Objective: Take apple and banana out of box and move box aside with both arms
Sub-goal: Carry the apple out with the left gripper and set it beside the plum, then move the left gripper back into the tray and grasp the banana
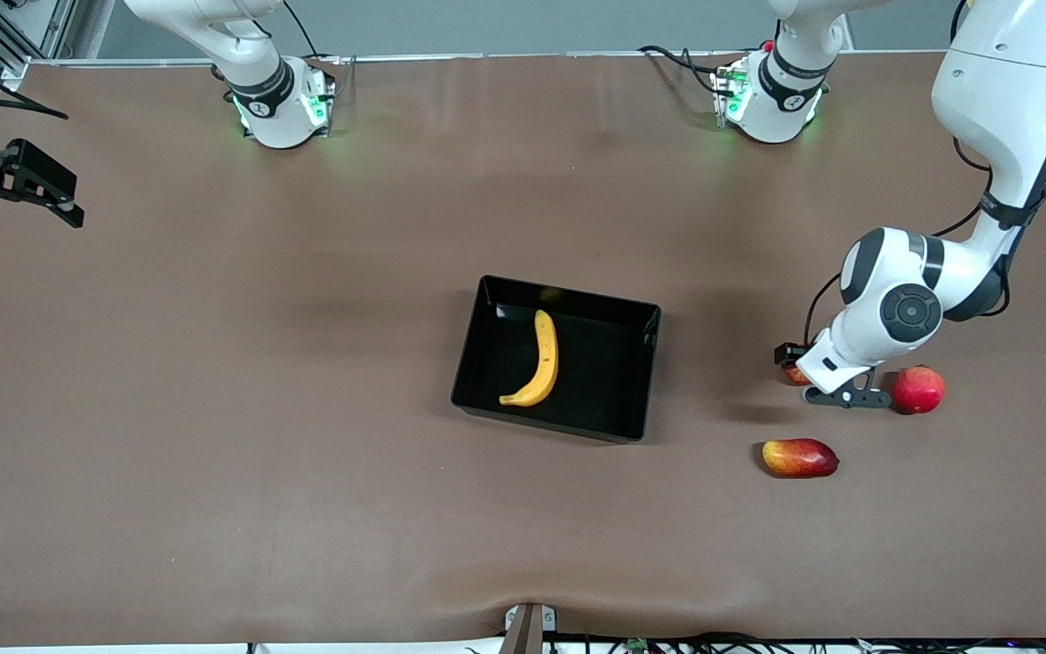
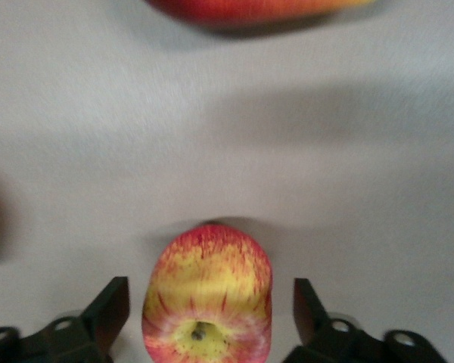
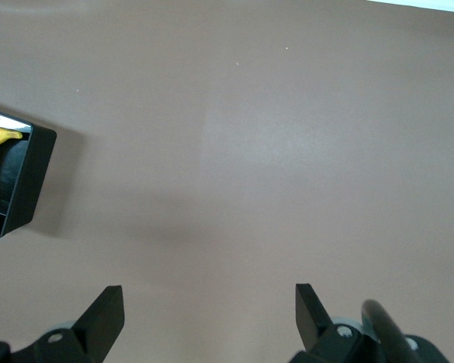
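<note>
At the right arm's end of the brown table (image 1: 214, 409), the right arm's black two-finger gripper (image 1: 19, 195) waits in the air above the bare tabletop, well apart from everything else; its wrist view shows its two fingers (image 3: 106, 314) spread wide with nothing between them, and a corner of the tray off to one side. Near the middle of the table sits the shallow rectangular glossy black plastic tray (image 1: 641, 363), and the long curved yellow banana (image 1: 539, 361) lies inside it, flat on the tray floor and clear of the walls. Toward the left arm's end of the table, the left arm's black two-finger gripper (image 1: 804, 377) is down at the tabletop around the small round red apple with yellow blotches (image 1: 795, 374), which is mostly hidden by the wrist in the front view. In the left wrist view the apple (image 2: 206, 299) stands between the parted fingers (image 2: 110, 306) with a gap on either side, so they are no longer clamped on it. An oblong red-yellow mango-like fruit (image 1: 800, 457) lies nearer the front camera than the apple, and a plain red round fruit (image 1: 917, 389) rests just beside the gripper, closer to the table's end.
</note>
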Robot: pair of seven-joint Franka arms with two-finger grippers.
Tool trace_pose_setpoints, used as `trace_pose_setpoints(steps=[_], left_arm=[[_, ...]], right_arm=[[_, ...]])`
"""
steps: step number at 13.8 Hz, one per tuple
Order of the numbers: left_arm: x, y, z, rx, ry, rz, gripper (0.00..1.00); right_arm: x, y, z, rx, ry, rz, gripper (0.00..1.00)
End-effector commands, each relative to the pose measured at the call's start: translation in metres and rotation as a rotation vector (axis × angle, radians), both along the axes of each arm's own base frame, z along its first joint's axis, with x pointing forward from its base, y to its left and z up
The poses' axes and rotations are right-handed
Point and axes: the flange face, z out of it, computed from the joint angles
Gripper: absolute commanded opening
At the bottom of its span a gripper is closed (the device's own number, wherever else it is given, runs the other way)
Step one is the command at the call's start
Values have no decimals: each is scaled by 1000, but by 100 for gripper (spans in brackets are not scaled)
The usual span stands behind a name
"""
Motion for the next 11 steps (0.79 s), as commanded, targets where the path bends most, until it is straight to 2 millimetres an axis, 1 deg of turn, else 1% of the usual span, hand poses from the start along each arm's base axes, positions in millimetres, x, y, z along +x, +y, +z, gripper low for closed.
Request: trace_pose_setpoints(steps=[1, 2, 3, 4, 5, 7, 8, 9, 10, 11], left_arm=[[6, -20, 49, 19, -63, -28, 100], [9, -41, 67, 7, -86, -50, 100], [11, -63, 82, -3, -96, -58, 100], [14, -96, 100, -33, -103, -33, 100], [9, -137, 113, -59, -107, -2, 100], [4, -209, 120, -106, -126, -3, 100], [-6, -253, 121, -128, -129, -43, 100], [-12, -287, 118, -145, -129, -66, 100], [-13, -308, 110, -161, -121, -71, 100], [-18, -336, 101, -182, -109, -80, 100]], right_arm=[[1, 5, 4, -8, -18, 7, 100], [4, 4, 4, -4, -33, 6, 100], [7, 5, 0, -4, -34, 11, 100], [10, 7, -5, -5, -24, 14, 100], [11, 9, -7, -7, -22, 20, 100], [14, 10, -11, -10, -13, 24, 100], [14, 9, -11, -16, -12, 23, 100], [14, 7, -11, -25, -14, 22, 100], [15, 1, -12, -27, -16, 11, 100], [19, -2, -16, -24, -15, 6, 100]])
